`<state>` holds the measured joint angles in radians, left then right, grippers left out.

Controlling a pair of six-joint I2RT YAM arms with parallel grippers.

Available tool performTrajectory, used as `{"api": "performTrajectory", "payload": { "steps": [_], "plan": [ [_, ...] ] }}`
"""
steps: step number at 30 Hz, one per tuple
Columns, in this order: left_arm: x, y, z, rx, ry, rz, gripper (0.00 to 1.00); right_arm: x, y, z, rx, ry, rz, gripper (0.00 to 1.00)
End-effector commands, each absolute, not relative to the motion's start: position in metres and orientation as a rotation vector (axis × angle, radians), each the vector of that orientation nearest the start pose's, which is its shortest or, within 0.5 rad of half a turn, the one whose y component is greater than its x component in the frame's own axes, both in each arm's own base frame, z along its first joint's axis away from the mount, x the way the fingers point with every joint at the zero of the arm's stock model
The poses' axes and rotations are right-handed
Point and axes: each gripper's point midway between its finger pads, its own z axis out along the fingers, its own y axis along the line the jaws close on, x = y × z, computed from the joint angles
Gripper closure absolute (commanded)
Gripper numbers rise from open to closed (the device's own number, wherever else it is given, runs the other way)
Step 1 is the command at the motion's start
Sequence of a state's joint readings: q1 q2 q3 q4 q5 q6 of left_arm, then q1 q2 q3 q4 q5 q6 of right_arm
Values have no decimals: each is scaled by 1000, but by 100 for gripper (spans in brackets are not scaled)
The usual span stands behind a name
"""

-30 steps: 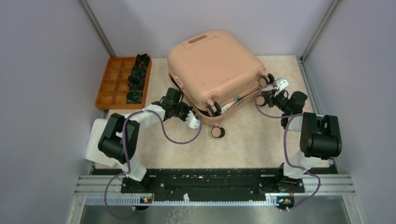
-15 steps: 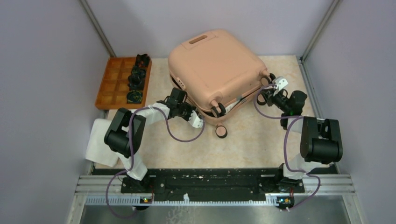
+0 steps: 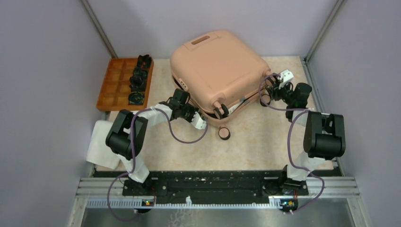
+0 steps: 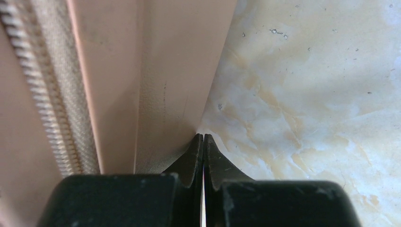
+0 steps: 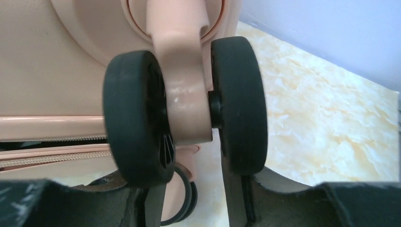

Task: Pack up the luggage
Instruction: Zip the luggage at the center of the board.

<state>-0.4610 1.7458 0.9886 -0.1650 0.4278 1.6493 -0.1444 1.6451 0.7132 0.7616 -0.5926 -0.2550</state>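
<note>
Marble-look table (image 3: 255, 142) inside grey walls, orange tray (image 3: 113, 87) with black parts at back left, untouched. Luggage (image 3: 217, 66) lay flat at centre-back, lid side up, wheels toward the arms. Compared with a second earlier, the gap between lid and base looked about the same, and the lid sat nearly down on the lower shell; the zipper (image 4: 42, 94) was still undone. Left gripper (image 3: 201, 124) had shifted slightly in toward the near-left corner and then held; its jaws were fully closed, holding nothing, tips against the bottom edge of the lower shell at table level. Right gripper (image 3: 274, 90) had moved back from the lower corner to the lid's corner wheel (image 5: 137, 118) and its jaws had spread apart, the twin wheel sitting just ahead of them, no firm pinch visible. Judgement: lid had likely been let go, closing step nearly done, zipping not yet started.
</note>
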Motion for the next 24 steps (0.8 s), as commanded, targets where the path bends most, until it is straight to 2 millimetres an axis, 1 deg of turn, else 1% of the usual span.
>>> {"api": "performTrajectory", "payload": {
  "steps": [1,3,6,7,8,13,14,18,20,22,23,24],
  "plan": [
    [406,-253,112,2031,867,122,100,471,39,142,-670,1619,304,58],
    [406,-253,113,2029,867,123,100,472,44,137,-728,1631,338,59],
    [407,-251,114,2029,871,131,100,472,41,136,-738,1642,356,56],
    [407,-250,113,2030,874,136,100,471,42,136,-754,1639,375,55],
    [408,-249,113,2030,876,139,100,469,44,131,-766,1656,395,55],
    [408,-247,113,2032,877,141,100,468,50,126,-842,1673,466,57],
    [408,-248,113,2032,875,142,100,468,51,125,-853,1674,481,59],
    [410,-247,115,2029,878,152,100,465,56,126,-882,1656,503,76],
    [412,-246,118,2022,888,153,100,467,56,127,-885,1649,480,78],
    [412,-244,118,2024,895,153,100,468,55,126,-879,1644,442,78],
    [412,-244,119,2025,898,157,100,470,53,127,-868,1640,414,74],
    [412,-243,118,2028,898,155,100,471,51,129,-855,1627,387,68]
  ]
}}
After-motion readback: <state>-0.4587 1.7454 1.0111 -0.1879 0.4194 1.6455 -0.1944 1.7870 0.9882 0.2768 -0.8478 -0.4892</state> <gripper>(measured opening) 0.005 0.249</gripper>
